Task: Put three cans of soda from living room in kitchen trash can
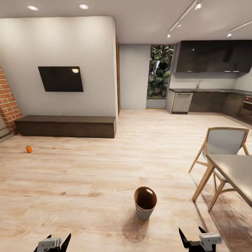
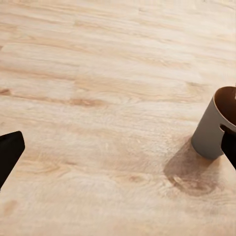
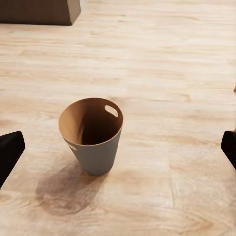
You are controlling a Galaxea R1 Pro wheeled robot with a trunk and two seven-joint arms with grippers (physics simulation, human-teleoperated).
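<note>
Both tools hung low over the wood floor (image 1: pixel 105 164), the left tool (image 1: pixel 52 243) and the right tool (image 1: pixel 197 239) each with its dark fingers spread wide and nothing between them. And there was the trash can (image 1: pixel 145 203), standing upright on the planks just ahead of the robot, a little nearer the right tool, grey outside, brown inside, its wide rim tipped toward the camera and a handle slot showing in its wall. From the right wrist, the trash can (image 3: pixel 93 135) stood on the floor ahead, left of the middle between the spread fingertips, with its inside empty as far as could be seen. From the left wrist, the trash can (image 2: pixel 216 125) showed only at the edge, partly cut off, casting a dark shadow on the floor.

Over to the far left, one orange soda can (image 1: pixel 29 149) stood alone on the floor, well apart from the trash can, in front of a long dark bench (image 1: pixel 66 126) under a wall-mounted screen (image 1: pixel 61 78). A brick chimney (image 1: pixel 7 101) edged the left side. To the right stood a wooden chair (image 1: pixel 222 147) and a grey tabletop (image 1: pixel 236 171). At the back right lay the kitchen (image 1: pixel 210 94) with dark cabinets.
</note>
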